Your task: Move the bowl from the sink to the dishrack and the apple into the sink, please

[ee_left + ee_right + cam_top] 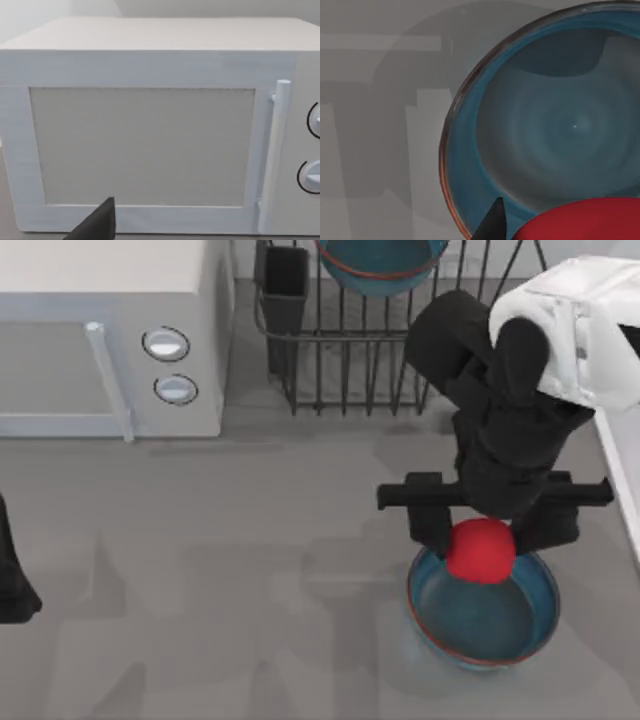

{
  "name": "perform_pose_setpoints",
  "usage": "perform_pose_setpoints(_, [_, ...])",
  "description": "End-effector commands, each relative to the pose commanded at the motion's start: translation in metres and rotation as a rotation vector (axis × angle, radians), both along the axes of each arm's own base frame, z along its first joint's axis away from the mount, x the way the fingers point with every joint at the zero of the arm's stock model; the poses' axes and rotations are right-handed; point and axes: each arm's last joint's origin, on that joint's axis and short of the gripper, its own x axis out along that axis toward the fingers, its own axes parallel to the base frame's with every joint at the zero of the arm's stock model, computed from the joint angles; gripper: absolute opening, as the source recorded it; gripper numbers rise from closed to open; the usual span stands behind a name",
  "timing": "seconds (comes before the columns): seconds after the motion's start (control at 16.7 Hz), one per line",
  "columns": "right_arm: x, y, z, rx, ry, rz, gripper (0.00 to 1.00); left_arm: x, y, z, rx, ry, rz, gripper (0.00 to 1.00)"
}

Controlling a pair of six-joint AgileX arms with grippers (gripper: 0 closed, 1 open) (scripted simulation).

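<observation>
My right gripper (pixel 482 540) is shut on the red apple (pixel 480 550) and holds it over the far rim of a teal bowl (pixel 490 625) standing on the grey table at the right. In the right wrist view the apple (pixel 580 220) sits close to the camera above that bowl's (pixel 560 125) blue inside. A second teal bowl (pixel 380 265) rests in the black wire dishrack (pixel 350 370) at the back. The sink's pale rim (pixel 625 490) runs along the table's right edge, right of the gripper. My left arm (pixel 10 580) is parked at the left edge.
A white microwave (pixel 100 330) with two knobs stands at the back left, and the left wrist view faces its door (pixel 145 145). The dishrack's dark cutlery cup (pixel 285 300) is at its left corner. Open grey tabletop lies at the centre and front left.
</observation>
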Motion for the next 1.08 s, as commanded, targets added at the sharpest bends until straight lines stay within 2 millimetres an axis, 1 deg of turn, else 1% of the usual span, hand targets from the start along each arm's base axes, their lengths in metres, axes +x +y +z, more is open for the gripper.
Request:
perform_pose_setpoints(0.12, [-0.001, -0.001, 0.014, 0.006, -0.009, -0.001, 0.0, 0.0, 0.0, 0.0, 0.0, 0.0, 0.0, 1.0])
perform_pose_setpoints(0.18, [-0.001, -0.001, 0.015, 0.007, -0.011, -0.001, 0.0, 0.0, 0.0, 0.0, 0.0, 0.0, 0.0, 1.0])
perform_pose_setpoints(0.42, [-0.001, -0.001, 0.013, 0.005, -0.007, 0.0, 0.0, 0.0, 0.0, 0.0, 0.0, 0.0, 0.0, 1.0])
perform_pose_setpoints(0.6, [0.008, -0.009, 0.01, 0.042, -0.038, -0.02, 0.0, 0.0, 0.0, 0.0, 0.0, 0.0, 0.0, 1.0])
perform_pose_setpoints(0.72, [0.022, -0.021, 0.005, 0.096, -0.087, -0.043, 0.0, 0.0, 0.0, 0.0, 0.0, 0.0, 0.0, 1.0])
perform_pose_setpoints(0.84, [0.039, -0.039, -0.002, 0.163, -0.157, -0.07, 0.0, 0.0, 0.0, 0.0, 0.0, 0.0, 0.0, 1.0])
perform_pose_setpoints(0.96, [0.056, -0.064, -0.009, 0.233, -0.247, -0.097, 0.0, 0.0, 0.0, 0.0, 0.0, 0.0, 0.0, 1.0])
perform_pose_setpoints(1.08, [0.07, -0.095, -0.016, 0.296, -0.357, -0.124, 0.0, 0.0, 0.0, 0.0, 0.0, 0.0, 0.0, 1.0])
